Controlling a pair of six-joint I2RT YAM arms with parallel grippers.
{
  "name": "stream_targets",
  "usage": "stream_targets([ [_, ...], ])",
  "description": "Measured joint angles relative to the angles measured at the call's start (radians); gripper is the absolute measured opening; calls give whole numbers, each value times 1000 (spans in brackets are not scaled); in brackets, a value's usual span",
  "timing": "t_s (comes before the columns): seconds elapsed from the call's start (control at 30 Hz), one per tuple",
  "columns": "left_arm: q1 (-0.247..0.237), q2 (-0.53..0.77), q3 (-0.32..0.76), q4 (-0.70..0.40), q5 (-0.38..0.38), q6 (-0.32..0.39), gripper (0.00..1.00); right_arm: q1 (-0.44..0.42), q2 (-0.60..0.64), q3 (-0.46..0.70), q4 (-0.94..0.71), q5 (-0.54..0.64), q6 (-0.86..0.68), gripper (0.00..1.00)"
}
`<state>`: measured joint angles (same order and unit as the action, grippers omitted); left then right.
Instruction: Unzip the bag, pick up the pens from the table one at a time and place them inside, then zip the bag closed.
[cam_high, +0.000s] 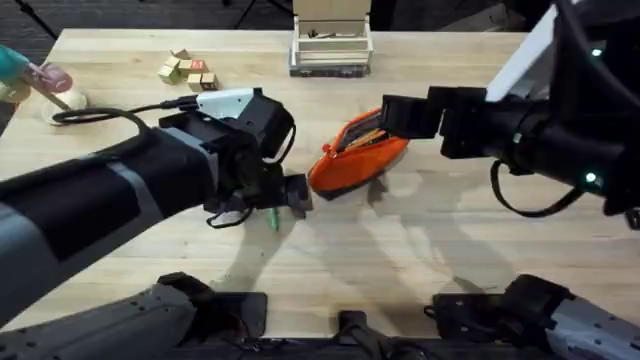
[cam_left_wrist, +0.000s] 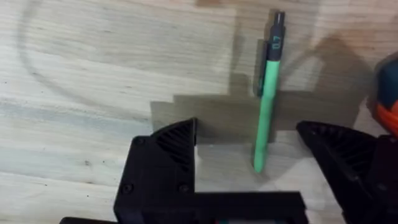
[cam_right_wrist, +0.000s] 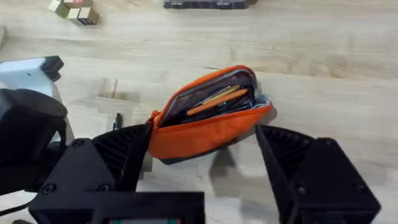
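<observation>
My left gripper (cam_left_wrist: 249, 155) hangs low over the light wooden plank table (cam_high: 400, 260), black fingers spread apart with the slim green pen (cam_left_wrist: 267, 106) lying flat between them, not yet gripped. My right gripper (cam_right_wrist: 205, 155) is also spread, held well above the bright orange soft fabric pouch (cam_right_wrist: 211, 127) without clamping it. The pouch sits near the table's middle, its zipper already open, with an orange stick and other slim items showing inside. I judge the unzipping done; the green pen is still to be lifted and dropped in, and then the zip closed. Small wooden blocks (cam_high: 188, 70) and a white tray (cam_high: 330, 48) keep to the far edge, so the near side is open.
</observation>
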<state>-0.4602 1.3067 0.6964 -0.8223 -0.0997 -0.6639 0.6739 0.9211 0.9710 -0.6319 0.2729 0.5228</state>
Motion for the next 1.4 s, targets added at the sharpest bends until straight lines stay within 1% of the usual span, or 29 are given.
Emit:
stream_targets([
  [0.07,-6,0,0,2,-2,-7,994,0,0,0,0,0,0,997],
  [0.1,-8,0,-1,3,-2,-10,976,0,0,0,-1,0,0,997],
  [0.17,-12,0,-1,7,-2,-14,913,0,0,0,-1,0,0,997],
  [0.2,-15,0,-1,8,-2,-17,865,0,0,0,-1,0,0,998],
  [0.33,-16,0,-1,8,-2,-23,615,0,0,0,-6,0,0,998],
  [0.43,-16,0,-1,8,-3,-24,367,0,0,0,-16,0,0,998],
  [0.53,-16,0,-1,6,-8,-26,97,0,0,0,-27,0,0,998],
  [0.57,-16,-2,-1,8,-9,-25,63,0,0,0,-29,0,0,998],
  [0.77,-16,-5,0,3,-9,-25,45,0,-1,0,-30,0,-1,998],
  [0.93,-20,-3,25,-53,6,-25,43,0,-25,0,-31,0,-1,997],
  [1.17,-20,-2,160,-64,-5,-11,43,0,-98,0,-33,0,-30,998],
  [1.33,-20,-2,266,-61,-31,29,43,0,-132,0,-66,0,-37,998],
  [1.4,-20,-2,309,-41,-39,48,43,0,-146,0,-90,0,-37,998],
])
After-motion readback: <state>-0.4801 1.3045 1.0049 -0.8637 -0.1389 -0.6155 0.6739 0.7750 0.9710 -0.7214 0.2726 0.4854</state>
